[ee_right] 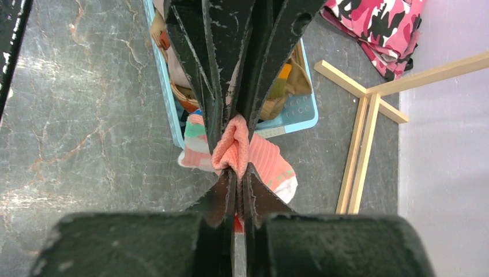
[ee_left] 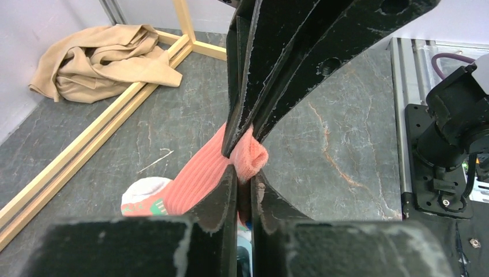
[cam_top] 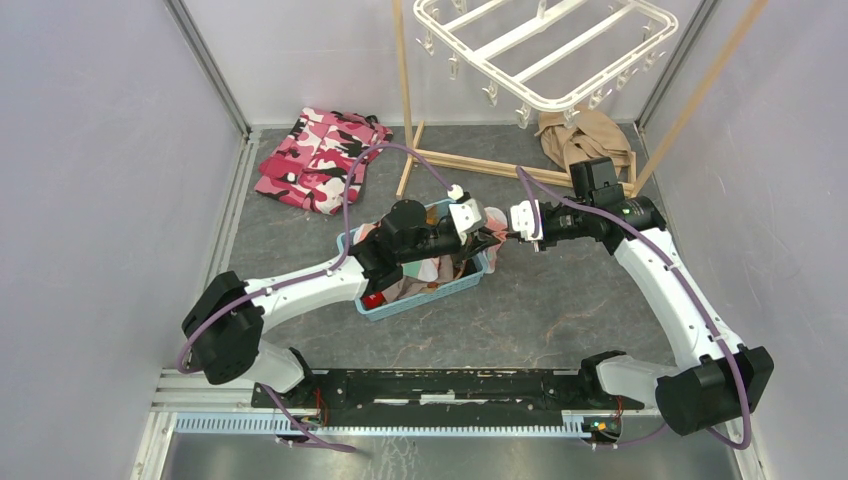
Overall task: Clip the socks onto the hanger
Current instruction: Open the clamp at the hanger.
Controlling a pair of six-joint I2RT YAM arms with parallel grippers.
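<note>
Tabletop [cam_top: 560,310], sock [ee_right: 230,144] between left hand [ee_left: 243,176], right hand [ee_right: 237,173]

The salmon-pink sock [ee_right: 230,147], with teal and white patches, is hanging bunched at frame centre. The white clip hanger [cam_top: 545,100] is hanging at upper centre-right, pegs dangling.

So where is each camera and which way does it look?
Top camera: high behind the robot, looking down at the left arm, right arm, blue basket and white hanger.
Left wrist camera: on the left arm, facing the tan cloth; left gripper shows, pinching the pink sock.
Right wrist camera: on the right arm, facing the basket and camouflage garment; right gripper shows.
Shared: both wrist views show that sock in both grippers.
</note>
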